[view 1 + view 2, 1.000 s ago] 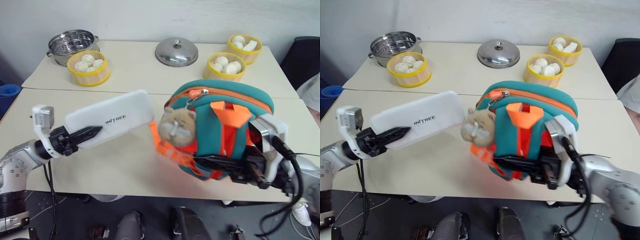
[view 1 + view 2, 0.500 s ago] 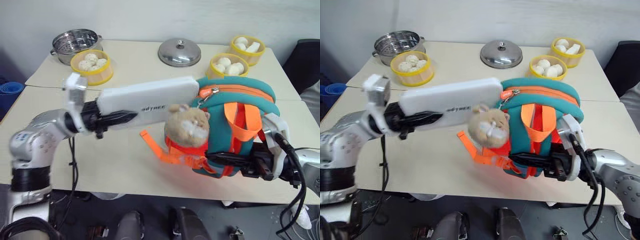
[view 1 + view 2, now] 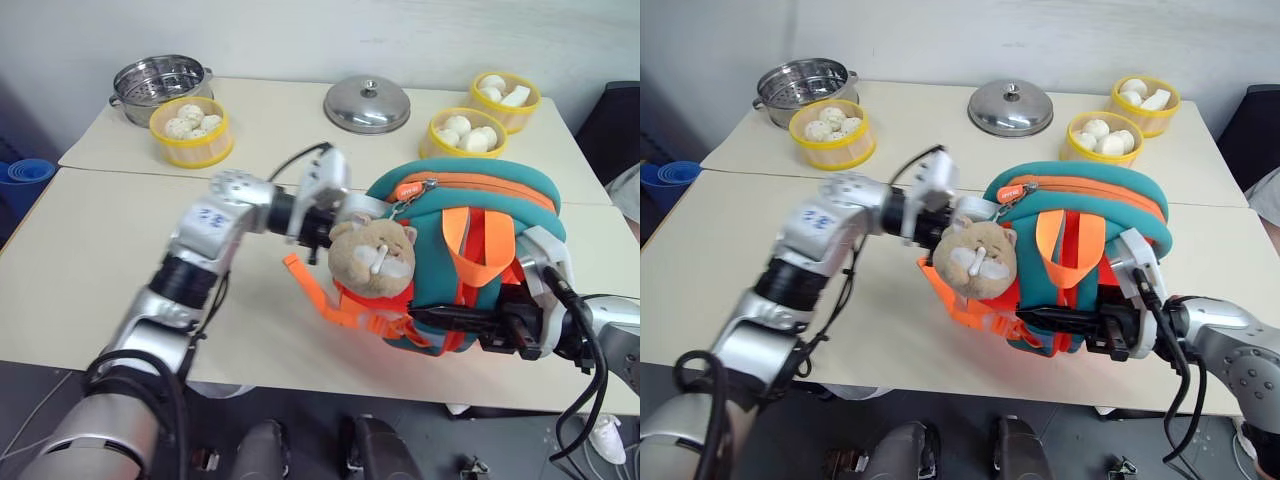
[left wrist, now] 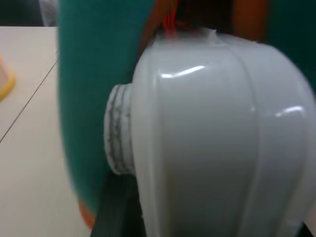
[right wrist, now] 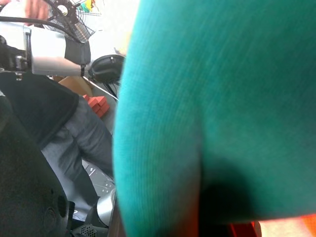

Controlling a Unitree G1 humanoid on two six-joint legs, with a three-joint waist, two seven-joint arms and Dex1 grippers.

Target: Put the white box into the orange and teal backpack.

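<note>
While the insertion step was in hand, the left gripper (image 3: 322, 218) was seen reaching across the tabletop (image 3: 90, 270) toward the right, its black fingers clenched, as far as could be judged, on the near end of the white box (image 4: 212, 128). Most of the box was already sunk into the unzipped side mouth of the orange and teal backpack (image 3: 470, 215), and just a short rounded stub was left outside, close above the tan plush toy (image 3: 372, 258) that hung on the bag's front. The backpack was held upright and lifted slightly over the front edge of the tabletop, toward its right corner. Its lower part was grasped by the right gripper (image 3: 455, 322), whose fingers were clamped tight on the orange webbing at the base. The task was judged nearly done but not finished. For the next move, a short further push along the box's length would be called for, then a release of the box and a straight withdrawal of the left fingers, so that the case would not be dragged back out. The bag would need to be kept steady meanwhile.
</note>
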